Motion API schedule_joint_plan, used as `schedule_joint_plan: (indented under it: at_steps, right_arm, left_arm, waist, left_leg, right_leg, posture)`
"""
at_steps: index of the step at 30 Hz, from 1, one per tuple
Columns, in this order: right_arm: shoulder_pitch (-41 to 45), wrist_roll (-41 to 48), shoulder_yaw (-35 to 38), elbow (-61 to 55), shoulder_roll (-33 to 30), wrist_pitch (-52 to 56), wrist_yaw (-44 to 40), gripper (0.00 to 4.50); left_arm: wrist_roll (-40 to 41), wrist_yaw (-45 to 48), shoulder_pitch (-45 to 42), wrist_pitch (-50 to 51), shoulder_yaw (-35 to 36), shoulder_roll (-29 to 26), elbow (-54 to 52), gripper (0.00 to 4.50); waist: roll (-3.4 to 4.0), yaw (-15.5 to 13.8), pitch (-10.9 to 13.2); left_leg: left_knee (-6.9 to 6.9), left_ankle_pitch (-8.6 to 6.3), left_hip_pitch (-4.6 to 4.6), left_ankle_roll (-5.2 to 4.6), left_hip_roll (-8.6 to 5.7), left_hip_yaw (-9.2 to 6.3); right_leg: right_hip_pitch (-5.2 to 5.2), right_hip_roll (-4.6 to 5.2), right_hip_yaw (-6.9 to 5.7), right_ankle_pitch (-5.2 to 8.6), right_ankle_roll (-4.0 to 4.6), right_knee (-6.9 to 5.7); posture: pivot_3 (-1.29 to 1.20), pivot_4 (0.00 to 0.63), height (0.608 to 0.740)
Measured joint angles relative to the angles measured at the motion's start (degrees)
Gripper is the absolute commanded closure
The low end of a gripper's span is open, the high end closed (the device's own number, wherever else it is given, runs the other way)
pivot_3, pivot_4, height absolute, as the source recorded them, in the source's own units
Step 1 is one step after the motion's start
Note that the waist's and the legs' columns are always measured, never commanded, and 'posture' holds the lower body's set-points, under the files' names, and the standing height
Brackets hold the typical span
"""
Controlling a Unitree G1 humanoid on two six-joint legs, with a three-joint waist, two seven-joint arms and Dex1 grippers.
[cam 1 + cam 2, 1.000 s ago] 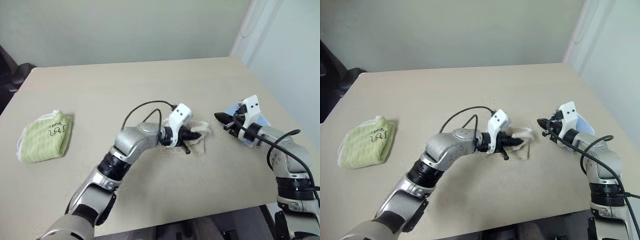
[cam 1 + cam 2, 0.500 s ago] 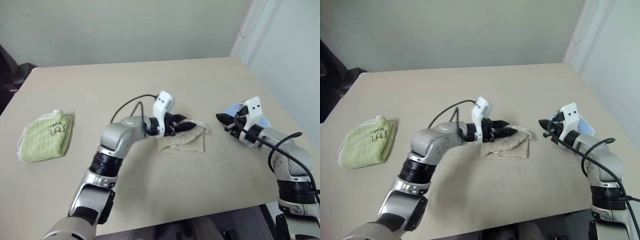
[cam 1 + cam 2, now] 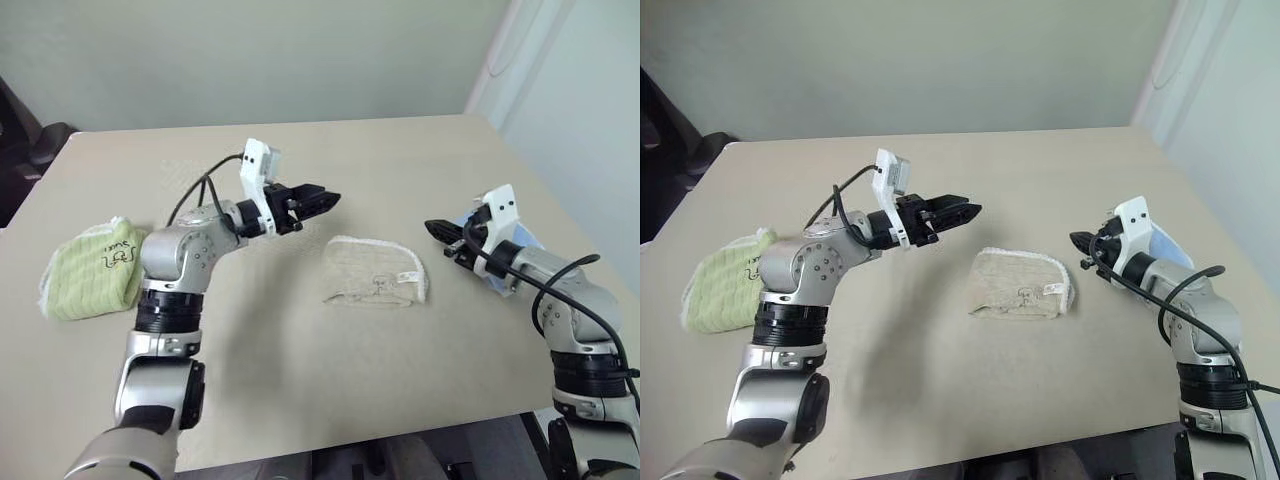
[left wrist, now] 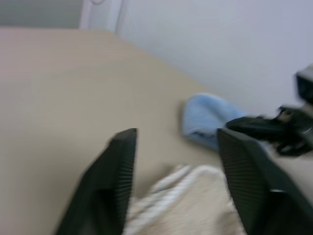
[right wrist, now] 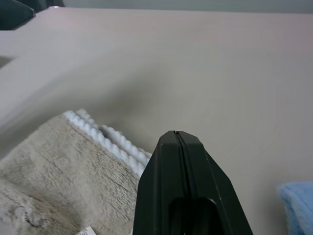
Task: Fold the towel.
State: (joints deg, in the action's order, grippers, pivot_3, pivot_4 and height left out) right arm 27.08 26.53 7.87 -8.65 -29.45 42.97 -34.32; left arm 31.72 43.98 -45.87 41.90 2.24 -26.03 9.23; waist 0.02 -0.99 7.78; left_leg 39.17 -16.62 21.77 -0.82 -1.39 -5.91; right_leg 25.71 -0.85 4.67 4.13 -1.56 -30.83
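From the head camera, the towel (image 3: 377,272) is lying folded into a compact bundle near the middle of the table (image 3: 400,160), its white corded edge curving along the far side. The left gripper (image 3: 322,201) is hovering above the table, apart from the towel, fingers parted and empty. The right gripper (image 3: 436,228) is pointing toward the towel, jaws pressed together, holding nothing. A green cloth (image 3: 88,270) is sitting at the table's left; a light-blue cloth (image 3: 1168,248) is resting behind the right arm.

In the left wrist view, two spread fingers (image 4: 115,176) are framing what appears, through blur, to be the towel's corded edge.

In the right wrist view, the shut fingertips (image 5: 177,147) are pointing just past that edging.
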Motion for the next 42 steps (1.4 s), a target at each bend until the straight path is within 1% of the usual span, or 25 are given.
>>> schedule_joint_plan:
  at_steps: [4, 5, 8, 11, 16, 19, 23, 26, 28, 31, 34, 36, 38, 39, 40, 42]
  right_arm:
    - [0.3, 1.2, -0.5, -0.5, 0.1, 0.6, -0.9, 4.5]
    - [0.3, 1.3, -0.9, -0.7, 0.2, 0.8, -0.9, 4.5]
    - [-0.1, 1.4, -2.9, -1.4, 1.2, 1.4, -0.9, 4.5]
    - [-1.0, 1.3, -5.6, -2.1, 2.2, 1.9, -0.9, 4.5]
    - [-3.1, -1.7, -11.7, 0.6, 3.1, 1.7, -0.9, 4.5]
    - [-4.1, -3.8, -14.1, 4.0, 3.5, 0.7, -0.9, 4.5]
    - [-4.0, -6.4, -15.6, 6.0, 3.8, -2.6, -0.9, 4.5]
    - [-4.0, -7.4, -15.6, 6.7, 4.1, -3.8, -0.9, 4.5]
    - [-4.0, -7.1, -14.9, 6.2, 4.1, -3.9, -1.0, 4.5]
    - [-4.0, -5.9, -12.9, 4.4, 3.4, -3.8, -1.6, 4.5]
    - [-3.9, -2.9, -7.9, 1.2, 1.6, -2.2, -2.0, 4.5]
    - [-3.5, -0.1, -4.4, -0.7, 0.4, 0.3, -2.1, 4.1]
    - [-3.5, 3.3, -1.3, -2.2, -0.6, 3.5, -2.3, 3.62]
    - [-3.6, 6.5, 1.1, -3.1, -1.4, 6.8, -2.6, 3.22]
    - [-3.7, 8.7, 2.7, -3.6, -1.9, 9.1, -2.8, 2.91]
    - [-3.8, 13.0, 5.6, -3.5, -2.4, 14.7, -2.7, 2.16]
  left_arm:
    - [-2.9, 7.4, 1.6, -6.2, -3.3, -1.7, 2.0, 4.25]
    - [-3.1, 8.8, 2.1, -6.5, -3.5, -1.8, 2.3, 4.48]
    - [-2.1, 14.9, 3.6, -6.7, -4.9, -1.9, 2.5, 4.48]
    - [-2.4, 18.8, 4.4, -6.7, -7.3, -2.2, 2.5, 4.48]
    - [-8.7, 21.2, 5.4, -9.3, -14.0, -2.2, 5.2, 4.48]
    - [-14.4, 21.2, 6.4, -12.9, -18.6, -2.2, 9.6, 4.48]
    - [-18.5, 20.8, 6.8, -18.5, -20.5, -0.9, 13.0, 4.48]
    - [-18.4, 20.0, 6.8, -19.7, -18.9, 0.9, 16.0, 4.48]
    - [-16.9, 18.7, 6.8, -18.9, -15.9, 2.6, 17.8, 4.48]
    - [-12.6, 16.5, 6.8, -15.9, -9.5, 4.0, 18.4, 4.48]
    - [-7.2, 13.4, 5.8, -12.0, -1.2, 4.0, 18.1, 4.48]
    - [-4.4, 11.9, 5.1, -10.3, 3.0, 3.2, 17.1, 4.5]
    - [-3.6, 11.3, 5.1, -9.6, 5.0, 1.9, 15.6, 4.5]
    - [-3.5, 11.0, 5.4, -9.5, 5.7, 1.0, 14.8, 4.5]
    - [-3.5, 10.9, 5.9, -9.5, 5.9, 0.2, 14.3, 4.5]
    - [-3.5, 10.9, 7.3, -9.3, 6.0, 0.0, 13.4, 4.5]
  waist:
    - [-0.01, 0.0, 0.0]
    - [0.0, 0.0, 0.0]
    - [-0.01, 0.0, 0.0]
    - [-0.02, 0.0, 0.0]
    - [-0.01, 0.0, 0.0]
    - [-0.01, 0.0, 0.0]
    - [-0.1, 0.0, -0.3]
    - [0.02, 0.0, -0.4]
    - [0.05, 0.0, -0.4]
    - [0.07, 0.1, -0.3]
    - [0.1, 0.2, -0.3]
    - [0.1, 0.2, -0.3]
    - [0.1, 0.2, -0.3]
    - [0.11, 0.1, -0.3]
    - [0.1, 0.1, -0.4]
    - [0.08, 0.0, -0.4]
  left_leg:
    - [0.02, -0.01, 0.04, -0.01, -0.01, -0.02]
    - [0.02, 0.0, 0.05, -0.01, -0.01, -0.02]
    - [0.02, 0.0, 0.11, -0.01, -0.01, -0.04]
    - [0.03, 0.0, 0.09, -0.01, 0.0, -0.06]
    - [0.08, 0.01, 0.1, -0.03, 0.0, -0.07]
    - [0.07, 0.01, 0.11, -0.03, 0.0, -0.07]
    - [0.06, 0.01, -0.01, -0.03, 0.0, -0.13]
    - [0.08, 0.01, -0.13, -0.06, -0.04, -0.12]
    - [0.09, -0.01, -0.04, -0.01, -0.04, -0.12]
    - [0.09, -0.1, 0.23, 0.21, -0.03, -0.11]
    - [0.0, 0.12, 0.19, -0.04, 0.01, -0.1]
    - [-0.04, 0.06, 0.18, 0.0, 0.0, -0.07]
    - [-0.05, -0.04, 0.17, -0.02, 0.0, -0.05]
    - [-0.05, -0.08, 0.17, -0.04, 0.0, -0.03]
    - [-0.03, -0.13, 0.14, -0.08, -0.01, -0.01]
    - [0.02, -0.17, 0.14, -0.1, -0.06, -0.01]
  right_leg:
    - [0.0, 0.01, 0.0, 0.0, 0.0, 0.0]
    - [0.02, 0.01, 0.0, 0.0, 0.0, 0.0]
    - [0.07, 0.01, -0.01, -0.01, 0.02, 0.0]
    - [0.05, 0.01, -0.01, -0.01, 0.02, 0.0]
    - [0.05, 0.02, -0.01, -0.01, 0.02, 0.0]
    - [0.07, 0.03, -0.01, -0.01, 0.02, -0.01]
    - [-0.05, 0.02, -0.04, -0.01, 0.02, -0.01]
    - [-0.24, 0.05, -0.02, 0.01, 0.0, 0.0]
    - [-0.21, 0.05, -0.01, 0.02, -0.02, 0.02]
    - [0.08, 0.03, -0.02, 0.02, -0.02, 0.03]
    - [0.1, 0.0, -0.03, 0.01, -0.01, 0.0]
    - [0.1, 0.0, -0.03, 0.01, -0.02, 0.0]
    - [0.1, 0.0, -0.03, 0.09, -0.13, 0.01]
    - [0.08, 0.0, -0.01, 0.16, -0.18, 0.01]
    - [0.04, 0.0, -0.01, 0.2, -0.21, 0.01]
    - [0.01, 0.03, 0.0, 0.24, -0.23, 0.02]
  posture:
    - [0.0, 0.15, 0.74]
    - [0.0, 0.15, 0.74]
    - [0.0, 0.15, 0.74]
    - [0.0, 0.15, 0.74]
    - [0.0, 0.15, 0.74]
    - [0.0, 0.15, 0.74]
    - [0.0, 0.15, 0.74]
    - [0.0, 0.15, 0.74]
    - [0.0, 0.15, 0.74]
    - [0.0, 0.15, 0.74]
    - [0.0, 0.15, 0.74]
    - [0.0, 0.15, 0.74]
    - [0.0, 0.15, 0.74]
    - [0.0, 0.15, 0.74]
    - [0.0, 0.15, 0.74]
    - [0.0, 0.15, 0.74]
